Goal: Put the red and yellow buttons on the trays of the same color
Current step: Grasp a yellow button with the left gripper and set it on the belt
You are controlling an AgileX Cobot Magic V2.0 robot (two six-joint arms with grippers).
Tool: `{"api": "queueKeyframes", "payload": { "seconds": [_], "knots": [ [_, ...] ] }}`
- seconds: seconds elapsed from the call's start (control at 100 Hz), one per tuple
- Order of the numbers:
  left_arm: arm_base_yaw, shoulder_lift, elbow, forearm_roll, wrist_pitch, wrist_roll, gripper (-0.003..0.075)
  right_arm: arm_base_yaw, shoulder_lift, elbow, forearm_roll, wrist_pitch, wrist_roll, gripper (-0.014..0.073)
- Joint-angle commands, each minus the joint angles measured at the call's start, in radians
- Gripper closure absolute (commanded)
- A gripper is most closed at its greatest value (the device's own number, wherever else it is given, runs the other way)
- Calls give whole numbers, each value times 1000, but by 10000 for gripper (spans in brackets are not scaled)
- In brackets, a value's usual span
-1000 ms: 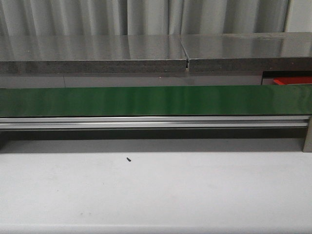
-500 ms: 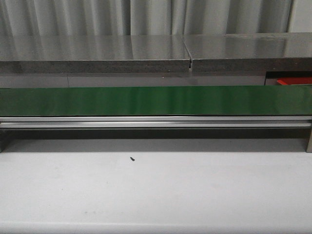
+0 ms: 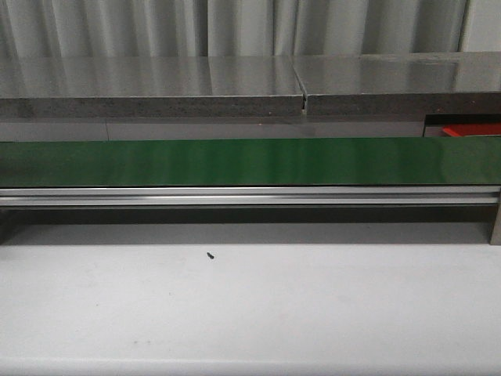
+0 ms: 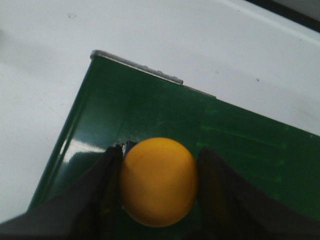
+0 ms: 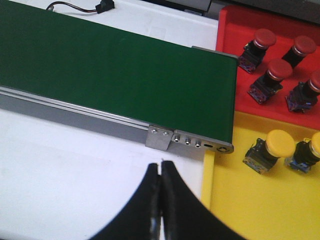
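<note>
L claw gripping yellow button over green belt, R claw closed empty, red tray & yellow tray beside belt end

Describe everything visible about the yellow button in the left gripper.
The yellow button shows only its smooth, glossy, rounded orange-yellow cap, plastic by the look; its body is hidden beneath. It sits between the dark fingers of the left gripper, which press against both sides of the cap. Under it lies the green conveyor belt, near the belt's end; whether the button rests on it cannot be told.
</note>
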Motion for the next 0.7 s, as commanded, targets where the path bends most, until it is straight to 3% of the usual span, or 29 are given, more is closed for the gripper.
{"api": "queueKeyframes", "payload": {
  "seconds": [0.0, 0.08, 0.15, 0.34, 0.39, 0.45, 0.69],
  "knots": [
    [-6, -56, -7, -28, -66, 1, 665, -2, -8, -25, 2, -52, -3, 662],
    [-6, -56, 0, -29, -61, 10, 634, -2, -8, -25, 2, -52, -3, 662],
    [-6, -56, 0, -37, -55, 31, 559, -2, -8, -25, 2, -52, -3, 662],
    [-6, -57, 0, -100, -38, 101, 171, -2, -8, -25, 2, -52, -3, 662],
    [-6, -64, 0, -120, -38, 129, 107, -2, -8, -25, 2, -52, -3, 662],
    [-6, -81, 0, -152, -38, 169, 75, -2, -8, -25, 2, -52, -3, 662],
    [65, -141, -14, -168, -92, 187, 78, -2, -8, -25, 2, -52, -3, 662]
  ]
}}
